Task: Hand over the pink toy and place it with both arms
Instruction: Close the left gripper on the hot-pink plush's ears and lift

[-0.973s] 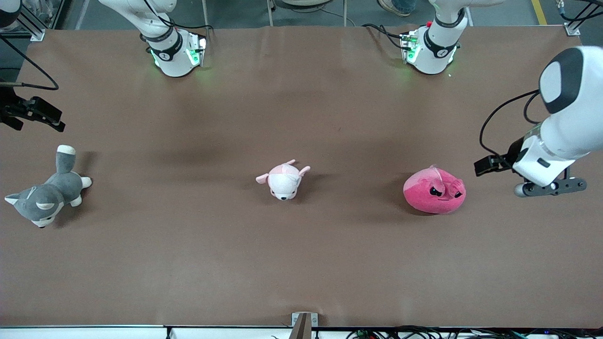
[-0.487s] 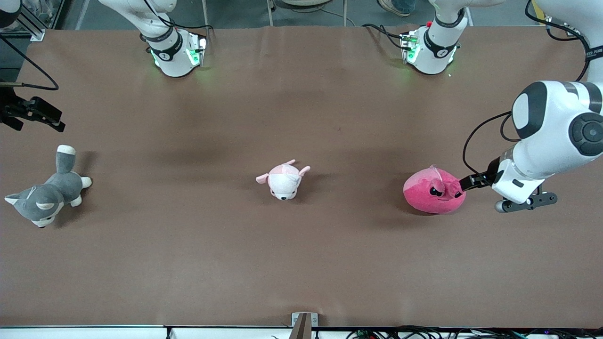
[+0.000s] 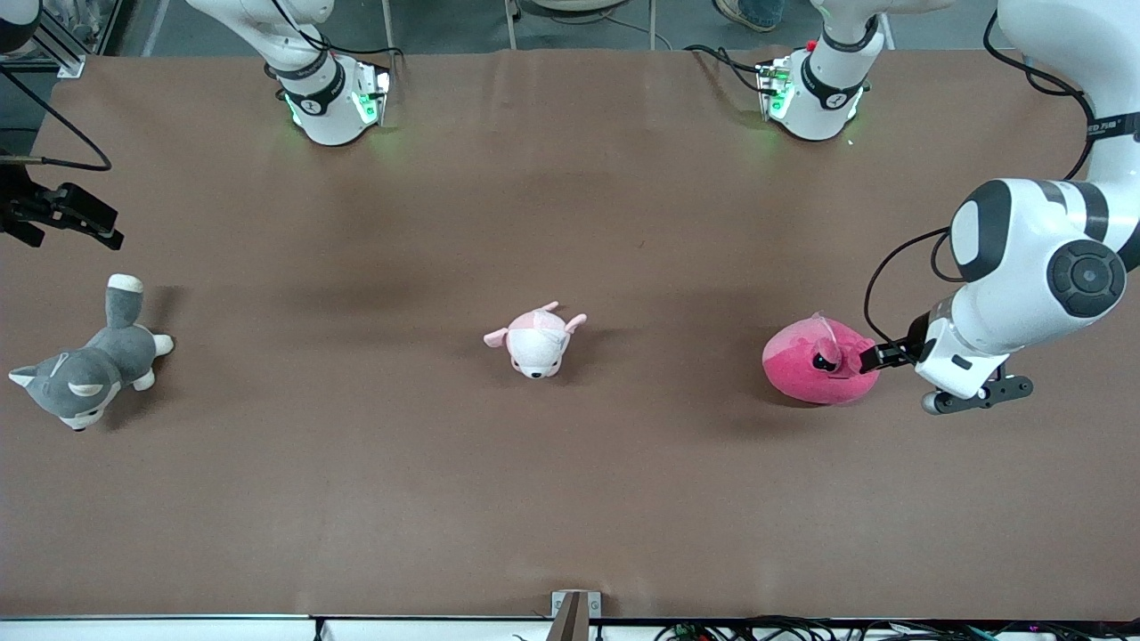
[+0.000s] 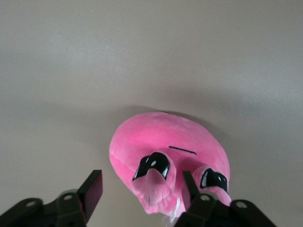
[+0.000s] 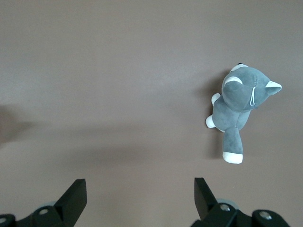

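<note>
The pink toy [image 3: 815, 365] lies on the brown table [image 3: 570, 499] toward the left arm's end, upright, eyes facing the front camera. My left gripper [image 3: 871, 359] is still above the toy's side, on the left arm's end. In the left wrist view the left gripper [image 4: 142, 189] is open, and one ear of the pink toy [image 4: 161, 142] lies below its fingers [image 4: 92, 191]. My right gripper [image 3: 98, 224] waits at the right arm's end of the table, over its edge. It is open and empty in the right wrist view [image 5: 139, 194].
A small pale pink-and-white plush [image 3: 537, 341] lies mid-table. A grey-and-white husky plush [image 3: 85, 374] lies at the right arm's end, below the right gripper, and also shows in the right wrist view [image 5: 239, 106]. Both arm bases stand along the table's edge farthest from the front camera.
My left arm has swung in and come down, bringing its open gripper from beside the pink toy to above its edge. The right arm and the toys have not moved.
</note>
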`<state>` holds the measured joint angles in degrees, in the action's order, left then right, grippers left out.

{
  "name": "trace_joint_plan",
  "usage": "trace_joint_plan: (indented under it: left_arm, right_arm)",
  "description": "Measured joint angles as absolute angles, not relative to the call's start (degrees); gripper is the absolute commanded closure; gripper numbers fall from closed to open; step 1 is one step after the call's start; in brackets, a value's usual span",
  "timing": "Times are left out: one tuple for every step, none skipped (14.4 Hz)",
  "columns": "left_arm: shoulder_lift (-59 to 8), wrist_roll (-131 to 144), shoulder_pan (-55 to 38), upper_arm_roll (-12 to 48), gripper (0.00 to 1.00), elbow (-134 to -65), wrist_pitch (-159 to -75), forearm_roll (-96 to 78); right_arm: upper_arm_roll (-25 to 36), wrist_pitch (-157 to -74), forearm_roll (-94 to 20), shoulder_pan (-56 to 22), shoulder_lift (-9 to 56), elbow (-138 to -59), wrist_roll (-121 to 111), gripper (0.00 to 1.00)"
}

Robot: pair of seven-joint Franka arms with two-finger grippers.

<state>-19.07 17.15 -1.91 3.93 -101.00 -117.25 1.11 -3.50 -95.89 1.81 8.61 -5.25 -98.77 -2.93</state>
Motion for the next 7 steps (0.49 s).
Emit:
trace_joint_plan:
  left_arm:
    - [-19.35, 17.16, -1.92, 3.97, 0.34, -101.22, -117.52, 1.10]
    - [-19.49, 17.16, -1.94, 4.04, 0.37, -101.48, -117.78, 1.08]
    - [-19.55, 17.17, -1.95, 4.13, 0.39, -101.79, -117.90, 1.06]
    - [-19.55, 17.17, -1.97, 4.26, 0.40, -102.10, -117.94, 1.06]
    - [-19.55, 17.18, -1.97, 4.44, 0.40, -102.34, -117.95, 1.05]
    - [-19.55, 17.18, -1.99, 4.60, 0.43, -102.55, -117.95, 1.05]
    - [-19.55, 17.19, -2.02, 4.71, 0.47, -102.75, -117.95, 1.05]
  right_arm:
    - [-3.50, -95.89, 1.81, 8.61, -5.25, -98.78, -2.93, 0.00]
    - [-3.50, -95.89, 1.81, 8.61, -5.25, -98.79, -2.93, 0.00]
    - [-3.50, -95.89, 1.81, 8.61, -5.25, -98.80, -2.93, 0.00]
    - [-3.50, -95.90, 1.81, 8.61, -5.25, -98.80, -2.93, 0.00]
    - [-3.50, -95.91, 1.81, 8.61, -5.25, -98.80, -2.93, 0.00]
    - [-3.50, -95.92, 1.81, 8.61, -5.25, -98.80, -2.93, 0.00]
    - [-3.50, -95.92, 1.81, 8.61, -5.25, -98.81, -2.93, 0.00]
